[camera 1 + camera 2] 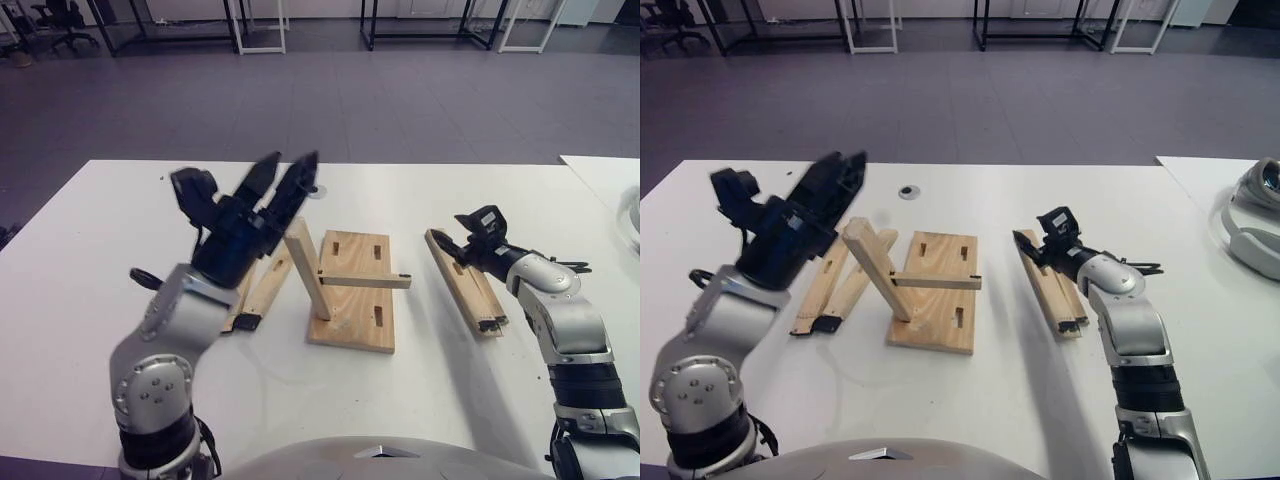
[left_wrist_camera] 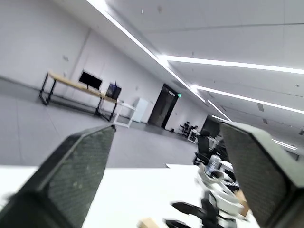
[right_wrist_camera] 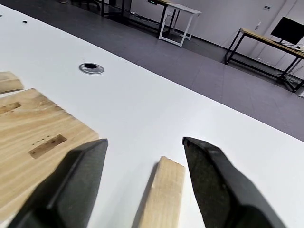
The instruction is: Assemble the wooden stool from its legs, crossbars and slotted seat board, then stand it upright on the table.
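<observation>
Both grippers are spread and empty, the left gripper (image 1: 293,160) raised by the left edge of the seat board (image 1: 352,325), the right gripper (image 3: 143,142) hovering above a leg (image 3: 164,190) just right of it; such stiff, light wood seems safest pinched across flat sides.

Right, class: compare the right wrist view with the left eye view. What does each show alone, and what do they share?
Right wrist view, not left eye view: a wood-topped desk with a dark monitor.
Left eye view, not right wrist view: the raised, open left gripper, and a pale wooden leg standing tilted, a crossbar jutting from it.
Both: the white table, slotted pale wooden seat board, round metal grommet, and open right gripper hovering above a wooden bar at its end.
</observation>
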